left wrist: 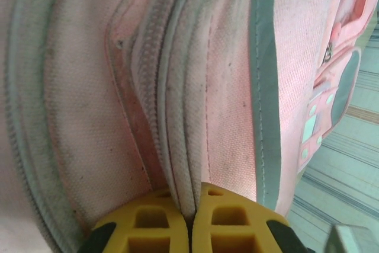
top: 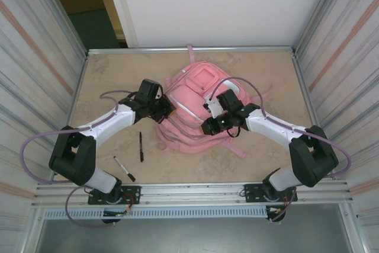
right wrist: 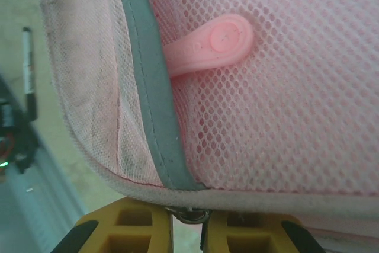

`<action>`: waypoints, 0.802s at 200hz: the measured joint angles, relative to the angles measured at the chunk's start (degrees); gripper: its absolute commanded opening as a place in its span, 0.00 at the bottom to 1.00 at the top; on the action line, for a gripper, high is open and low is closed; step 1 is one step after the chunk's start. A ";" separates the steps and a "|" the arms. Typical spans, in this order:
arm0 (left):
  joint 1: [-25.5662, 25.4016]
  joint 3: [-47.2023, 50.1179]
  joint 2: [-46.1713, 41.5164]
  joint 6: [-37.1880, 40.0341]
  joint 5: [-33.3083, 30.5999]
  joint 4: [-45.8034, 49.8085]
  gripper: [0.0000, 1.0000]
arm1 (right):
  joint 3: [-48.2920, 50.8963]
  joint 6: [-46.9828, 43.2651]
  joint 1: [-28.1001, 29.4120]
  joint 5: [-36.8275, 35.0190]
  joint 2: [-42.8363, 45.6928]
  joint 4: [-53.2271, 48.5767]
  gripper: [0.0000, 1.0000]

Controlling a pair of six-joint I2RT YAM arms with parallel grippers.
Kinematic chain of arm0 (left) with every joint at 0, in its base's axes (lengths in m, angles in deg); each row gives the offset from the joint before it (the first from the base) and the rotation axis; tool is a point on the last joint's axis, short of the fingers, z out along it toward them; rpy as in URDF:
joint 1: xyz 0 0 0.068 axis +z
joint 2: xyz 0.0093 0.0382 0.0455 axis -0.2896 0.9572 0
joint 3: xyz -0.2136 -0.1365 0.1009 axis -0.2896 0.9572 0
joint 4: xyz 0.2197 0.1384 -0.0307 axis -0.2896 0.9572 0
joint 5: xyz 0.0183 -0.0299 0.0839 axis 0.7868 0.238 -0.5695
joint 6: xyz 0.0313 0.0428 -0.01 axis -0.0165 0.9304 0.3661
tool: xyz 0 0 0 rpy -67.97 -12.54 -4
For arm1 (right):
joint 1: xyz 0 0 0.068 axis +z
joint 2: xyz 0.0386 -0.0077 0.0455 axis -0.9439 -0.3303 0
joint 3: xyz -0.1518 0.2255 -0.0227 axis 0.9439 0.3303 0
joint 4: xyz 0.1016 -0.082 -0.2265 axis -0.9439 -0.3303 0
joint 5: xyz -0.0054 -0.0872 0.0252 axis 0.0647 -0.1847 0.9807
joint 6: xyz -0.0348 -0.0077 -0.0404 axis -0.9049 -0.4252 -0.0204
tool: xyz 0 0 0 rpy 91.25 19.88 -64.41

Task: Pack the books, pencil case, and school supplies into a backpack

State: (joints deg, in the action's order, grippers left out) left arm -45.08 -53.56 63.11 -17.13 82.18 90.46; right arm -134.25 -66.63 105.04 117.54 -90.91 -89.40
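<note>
- Mid-table, the backpack (top: pixel 195 108) lies flat.
- Its zip-seam fold is pinched by the left gripper (left wrist: pixel 190 208); the right gripper (right wrist: pixel 188 213) is at the metal zip pull.
- Opening step, I'd say: next, pull the mouth apart so the black pen (top: pixel 141 146) and white-tipped pen (top: pixel 124 169), lower left, go in.

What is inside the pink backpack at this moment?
Its inside is hidden: the backpack fabric covers it, and the zip seam pinched by the left claw looks closed. A black pen and a second pen lie outside on the table.
</note>
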 measured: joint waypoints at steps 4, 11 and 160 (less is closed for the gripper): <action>0.00 0.09 0.00 -0.04 -0.02 -0.20 0.00 | 0.00 0.20 0.02 1.11 -0.59 0.00 0.20; 0.00 0.31 0.00 -0.07 -0.02 -0.61 0.00 | 0.00 0.50 0.11 2.89 -1.70 -0.04 0.22; -1.33 3.34 0.68 -2.29 -0.28 -5.73 0.00 | 3.58 15.82 20.26 -35.69 4.70 4.17 0.17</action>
State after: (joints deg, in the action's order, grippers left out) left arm -46.42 -50.21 63.79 -19.43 81.90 84.73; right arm -130.67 -50.80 125.30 81.85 -86.21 -85.22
